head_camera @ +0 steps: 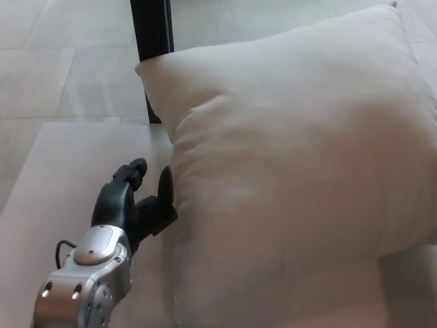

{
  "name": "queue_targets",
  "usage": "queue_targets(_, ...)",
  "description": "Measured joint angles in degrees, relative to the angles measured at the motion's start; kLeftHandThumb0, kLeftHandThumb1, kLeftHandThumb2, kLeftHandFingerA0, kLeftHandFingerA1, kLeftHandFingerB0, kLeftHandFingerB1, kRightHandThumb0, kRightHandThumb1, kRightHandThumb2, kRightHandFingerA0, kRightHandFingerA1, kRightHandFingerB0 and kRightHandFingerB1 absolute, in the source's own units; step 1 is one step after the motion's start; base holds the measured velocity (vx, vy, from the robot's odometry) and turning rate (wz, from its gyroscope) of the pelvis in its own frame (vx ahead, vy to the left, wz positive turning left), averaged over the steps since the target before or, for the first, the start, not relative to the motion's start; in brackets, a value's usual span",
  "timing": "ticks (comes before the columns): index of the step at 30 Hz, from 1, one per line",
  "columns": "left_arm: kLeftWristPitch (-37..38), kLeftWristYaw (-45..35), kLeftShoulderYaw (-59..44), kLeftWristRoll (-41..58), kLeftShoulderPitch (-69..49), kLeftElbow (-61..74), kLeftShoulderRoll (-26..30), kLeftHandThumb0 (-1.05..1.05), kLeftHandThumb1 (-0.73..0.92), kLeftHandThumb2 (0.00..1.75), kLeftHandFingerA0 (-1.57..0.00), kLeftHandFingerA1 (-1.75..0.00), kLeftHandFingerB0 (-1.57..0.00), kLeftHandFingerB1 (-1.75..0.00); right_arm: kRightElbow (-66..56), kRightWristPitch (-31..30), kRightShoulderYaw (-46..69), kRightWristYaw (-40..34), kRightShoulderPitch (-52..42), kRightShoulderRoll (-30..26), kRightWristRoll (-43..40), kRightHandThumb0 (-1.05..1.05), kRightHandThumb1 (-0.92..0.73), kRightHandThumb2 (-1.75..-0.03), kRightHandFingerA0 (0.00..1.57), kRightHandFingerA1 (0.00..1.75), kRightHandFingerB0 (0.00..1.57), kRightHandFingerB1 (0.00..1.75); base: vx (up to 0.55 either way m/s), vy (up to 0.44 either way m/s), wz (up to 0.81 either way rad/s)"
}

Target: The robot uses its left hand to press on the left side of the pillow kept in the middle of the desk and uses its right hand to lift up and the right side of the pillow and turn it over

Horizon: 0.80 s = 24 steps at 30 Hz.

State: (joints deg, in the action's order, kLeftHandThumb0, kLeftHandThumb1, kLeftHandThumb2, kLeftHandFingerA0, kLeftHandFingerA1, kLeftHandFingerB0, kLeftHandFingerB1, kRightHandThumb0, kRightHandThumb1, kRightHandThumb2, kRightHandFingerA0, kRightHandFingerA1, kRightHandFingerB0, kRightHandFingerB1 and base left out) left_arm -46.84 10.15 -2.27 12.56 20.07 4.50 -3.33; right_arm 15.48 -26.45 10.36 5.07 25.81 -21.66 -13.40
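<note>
A large white pillow (293,164) fills the right two thirds of the head view, lying on the pale desk (75,178). My left hand (133,201) comes in from the lower left on a silver forearm. It is open, its black fingers (130,174) spread, and its thumb reaches the pillow's left edge. Nothing is held in it. My right hand is out of the picture.
A black post (151,31) stands behind the pillow's far left corner. Beyond the desk's far edge lies a light tiled floor (61,48). Bare desk surface stretches to the left of the pillow.
</note>
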Motion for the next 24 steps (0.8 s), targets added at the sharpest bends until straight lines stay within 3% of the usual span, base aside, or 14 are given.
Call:
queue_targets(2, -1.0, -0.4, -0.4, 0.2, 0.2, -1.3, -0.5, -1.00, 0.64, 1.07, -0.21, -0.75, 0.00, -0.02, -0.2, -0.2, 0.1, -0.2, 0.3, 1.0, 0.0, -0.91, -0.90, -0.68, 0.38, 0.43, 0.25, 0.29, 0.00, 0.000, 0.00)
queue_targets(3, -1.4, -0.6, -0.5, 0.3, 0.5, -2.0, -0.8, -1.02, 0.65, 1.07, -0.35, -0.74, 0.00, 0.00, -0.4, -0.3, 0.0, -0.3, 0.4, 1.5, 0.0, -1.05, -0.74, -1.14, 0.32, 0.53, 0.18, 0.42, 0.00, 0.000, 0.00)
queue_targets(4, -1.8, -0.8, -0.6, 0.5, 0.9, -3.0, -1.5, -1.02, 0.65, 1.07, -0.35, -0.74, 0.00, 0.00, -0.8, -0.6, -0.4, -0.2, 0.6, 2.1, 0.0, -1.05, -0.74, -1.14, 0.32, 0.53, 0.18, 0.42, 0.00, 0.000, 0.00)
queue_targets(5, -2.5, -0.8, -1.0, 0.8, 1.7, -4.0, -2.3, -1.05, 0.69, 1.12, 0.00, -0.23, 0.00, -0.02, -1.4, -1.1, -0.9, -0.2, 1.1, 2.8, -0.1, -1.05, -0.90, -0.70, 0.31, 0.44, 0.19, 0.30, 0.00, 0.000, 0.00)
queue_targets(6, -3.0, -0.9, -1.2, 1.0, 2.1, -4.5, -2.9, -1.05, 0.68, 1.13, 0.00, -0.29, 0.00, -0.04, -1.8, -1.4, -1.2, -0.2, 1.5, 3.5, -0.1, -1.05, -0.73, -1.15, 0.27, 0.53, 0.16, 0.43, 0.00, 0.000, 0.00)
queue_targets(8, -3.7, -1.0, -1.2, 1.4, 2.8, -5.4, -4.8, -1.05, 0.68, 1.13, 0.00, -0.29, 0.00, -0.04, -3.1, -2.5, -3.2, 0.3, 2.2, 4.2, -0.1, -1.05, -0.73, -1.15, 0.27, 0.53, 0.16, 0.43, 0.00, 0.000, 0.00)
queue_targets(10, -3.9, -1.0, -1.3, 1.7, 3.2, -6.0, -6.8, -1.05, 0.67, 1.12, 0.00, -0.22, 0.00, -0.02, -4.6, -3.7, -5.0, 0.8, 2.7, 4.8, -0.1, -1.05, -0.91, -0.69, 0.20, 0.43, 0.12, 0.27, 0.00, 0.000, 0.00)
queue_targets(14, -3.3, -0.2, -2.8, 2.0, 4.2, -8.0, -11.4, -0.99, 0.69, 1.06, -0.05, -0.36, 0.00, 0.00, -7.5, -6.9, -7.9, 1.7, 4.1, 5.8, -0.2, -1.05, -0.91, -0.69, 0.17, 0.46, 0.10, 0.30, 0.00, 0.000, 0.00)
queue_targets(15, -2.9, 0.2, -2.8, 1.9, 4.6, -8.7, -12.6, -0.95, 0.89, 0.67, 0.00, -0.43, 0.00, 0.00, -8.2, -7.6, -8.8, 1.9, 4.7, 6.0, -0.2, -1.05, -0.92, -0.69, 0.16, 0.48, 0.09, 0.30, 0.00, 0.000, 0.00)
queue_targets(17, -2.2, 0.5, -2.5, 1.7, 4.9, -9.4, -13.3, -0.98, 0.69, 1.07, -0.01, -0.35, 0.00, -0.01, -8.8, -8.3, -9.9, 2.0, 5.6, 6.4, -0.2, -1.05, -0.92, -0.67, 0.23, 0.48, 0.11, 0.29, 0.00, 0.000, 0.00)
queue_targets(18, -1.6, 0.5, -2.3, 1.6, 5.1, -10.0, -13.4, -1.02, 0.70, 1.07, 0.00, -0.23, 0.00, 0.00, -9.1, -8.9, -10.5, 2.1, 6.1, 6.6, -0.2, -1.05, -0.92, -0.68, 0.17, 0.51, 0.11, 0.31, 0.00, 0.000, 0.00)
queue_targets(19, -1.1, 0.5, -2.0, 1.5, 5.4, -10.6, -13.4, -1.00, 0.92, 0.71, 0.00, -0.01, 0.00, 0.00, -9.4, -9.3, -10.8, 2.1, 6.5, 6.8, -0.2, -0.40, -0.31, -1.02, 0.02, 0.53, 0.00, 0.51, 0.00, 0.000, 0.00)
queue_targets(20, -0.3, 0.5, -1.7, 1.4, 5.8, -11.4, -13.4, -1.03, 0.72, 1.15, 0.00, -0.19, 0.00, 0.00, -9.8, -9.8, -11.1, 2.1, 6.7, 7.1, -0.2, -1.00, -0.70, -1.15, 0.11, 0.58, 0.06, 0.33, 0.00, 0.000, 0.00)
queue_targets(24, 3.3, 0.4, -1.1, 1.2, 6.4, -14.1, -13.9, -1.02, 0.77, 1.24, 0.00, -0.37, -0.08, -0.23, -10.9, -11.3, -12.4, 2.1, 7.7, 7.6, 0.0, -0.98, -0.69, -1.15, 0.21, 0.60, 0.09, 0.30, 0.00, 0.000, 0.00)
